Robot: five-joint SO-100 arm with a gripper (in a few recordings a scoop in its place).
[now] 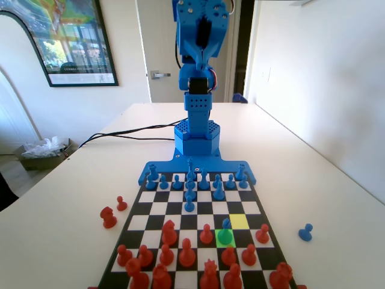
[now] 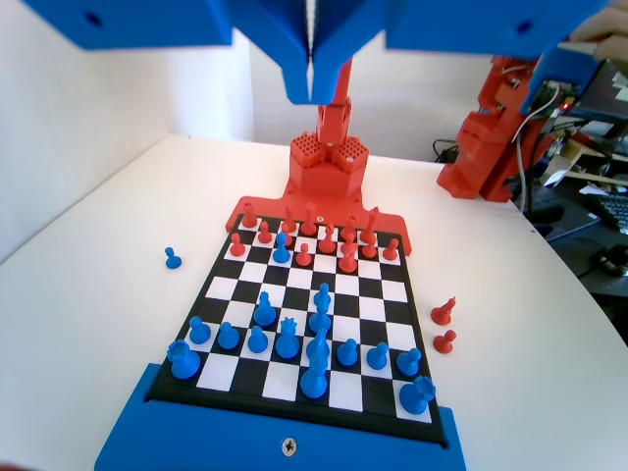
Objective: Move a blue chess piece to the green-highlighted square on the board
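Observation:
A blue chess piece (image 1: 225, 229), taller than a pawn, stands on the green-highlighted square (image 1: 224, 239) near the red side of the board (image 1: 157, 208). In the wrist view this piece (image 2: 282, 247) stands among the red pawns at the far end of the board (image 2: 378, 290). My gripper (image 2: 312, 95) hangs high above the blue side of the board, its jaws closed together with nothing between them. The blue arm (image 1: 198, 42) stands folded upright over its base.
A yellow square (image 1: 239, 221) lies just behind and right of the green one. One blue pawn (image 1: 305, 232) stands on the table right of the board. Two red pieces (image 1: 109, 217) stand off its left side. Blue pieces (image 1: 190, 183) crowd the arm's end and red pieces (image 1: 187, 254) the near end.

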